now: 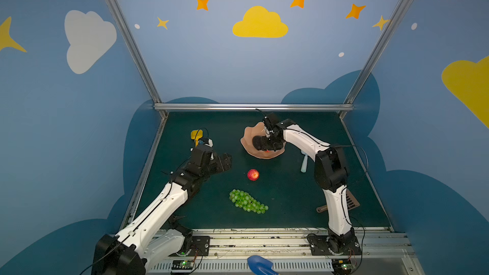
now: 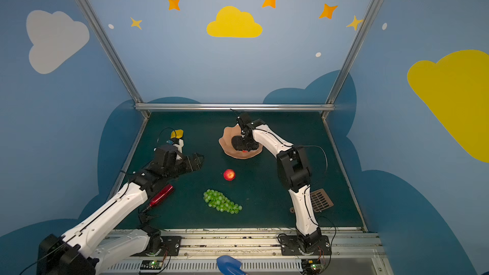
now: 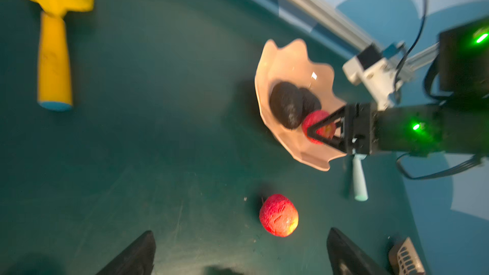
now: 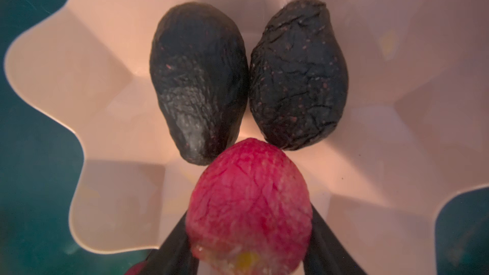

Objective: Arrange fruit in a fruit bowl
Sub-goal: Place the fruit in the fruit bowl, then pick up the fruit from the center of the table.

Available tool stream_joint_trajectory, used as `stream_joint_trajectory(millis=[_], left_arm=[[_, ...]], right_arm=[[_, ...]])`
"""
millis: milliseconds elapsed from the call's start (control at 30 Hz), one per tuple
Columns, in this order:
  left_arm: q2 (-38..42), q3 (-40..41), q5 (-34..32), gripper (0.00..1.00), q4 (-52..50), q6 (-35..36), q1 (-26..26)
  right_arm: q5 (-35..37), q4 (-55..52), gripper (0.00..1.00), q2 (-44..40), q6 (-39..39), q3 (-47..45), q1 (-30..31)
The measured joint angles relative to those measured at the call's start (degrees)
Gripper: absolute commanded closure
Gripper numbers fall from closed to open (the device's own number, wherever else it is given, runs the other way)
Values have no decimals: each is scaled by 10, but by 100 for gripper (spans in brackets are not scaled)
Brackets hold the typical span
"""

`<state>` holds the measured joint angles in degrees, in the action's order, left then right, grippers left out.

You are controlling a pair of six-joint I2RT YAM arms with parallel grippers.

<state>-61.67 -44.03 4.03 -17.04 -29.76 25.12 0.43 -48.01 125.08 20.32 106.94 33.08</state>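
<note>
- We are logging the right gripper (image 3: 316, 129) clamping an apple (image 4: 248, 202), with one black finger pressing on each side of it, inside the bowl (image 4: 105, 80).
- We are seeing this apple sitting just beside the narrow ends of an avocado (image 4: 198, 83) and a second avocado (image 4: 299, 75). We cannot tell whether it is touching them or the bowl floor.
- Both avocados are lying side by side in the middle of the bowl, touching along their flanks.
- The bowl is standing toward the back of the mat (image 1: 277, 202), and the right arm is reaching in over its rim.
- We are noting the left gripper (image 1: 225, 162) hovering over the mat to the left of the bowl, with its jaws spread wide.
- A second apple (image 1: 253, 174) is lying on the mat, near the bowl on its front side but apart from it.
- The grapes (image 1: 247, 201) are lying closer to the front, well apart from the bowl.
- A yellow scoop (image 1: 196, 135) is lying behind the left gripper, a light-blue scoop (image 1: 304, 164) is showing beside the right arm, and a brown scoop (image 1: 353, 202) is lying near that arm's lower link.
</note>
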Motion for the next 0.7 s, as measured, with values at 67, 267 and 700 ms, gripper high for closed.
stream_joint_trajectory(millis=[67, 267, 700], left_arm=[[-22, -2, -3, 0, 5, -6, 20], [-82, -24, -12, 0, 17, -12, 76], [-245, -152, -13, 0, -6, 6, 140]], right_arm=[[-3, -1, 42, 4, 2, 0, 0], [-10, -2, 30, 6, 4, 0, -1], [-16, 5, 15, -221, -1, -42, -51]])
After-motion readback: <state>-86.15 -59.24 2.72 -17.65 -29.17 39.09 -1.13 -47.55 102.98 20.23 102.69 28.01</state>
